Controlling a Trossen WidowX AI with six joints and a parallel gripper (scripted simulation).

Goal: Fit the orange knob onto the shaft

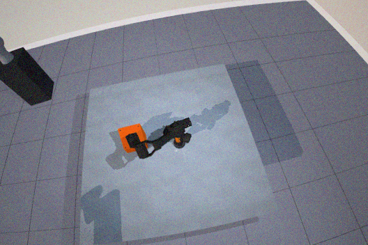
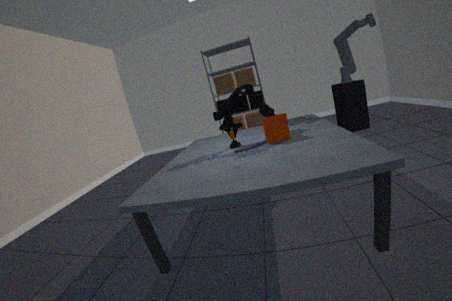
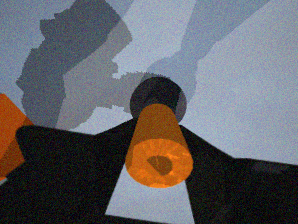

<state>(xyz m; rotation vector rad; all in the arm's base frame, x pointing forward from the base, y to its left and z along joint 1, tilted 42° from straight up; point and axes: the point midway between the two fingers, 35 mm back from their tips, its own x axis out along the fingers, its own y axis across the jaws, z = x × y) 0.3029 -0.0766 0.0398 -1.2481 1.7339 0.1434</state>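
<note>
The orange knob (image 1: 178,140) (image 2: 233,135) (image 3: 158,177) is a tapered cylinder; its near end shows a dark D-shaped hole in the wrist view. My gripper (image 3: 157,125) is shut on the knob, one dark finger on each side. The dark round pedestal (image 1: 179,145) (image 2: 234,145) (image 3: 139,102) stands on the table just beyond the knob's far end in the wrist view. In the exterior view the knob is upright just above the pedestal. The shaft is hidden, and I cannot tell whether the knob is over it or touches it.
An orange block (image 1: 123,136) (image 2: 276,129) (image 3: 9,137) stands at the arm's base, to one side of the knob. The pale table (image 1: 195,185) (image 2: 257,172) carries the arm's shadows. A grey arm on a black stand (image 1: 29,77) (image 2: 351,105) is off the table.
</note>
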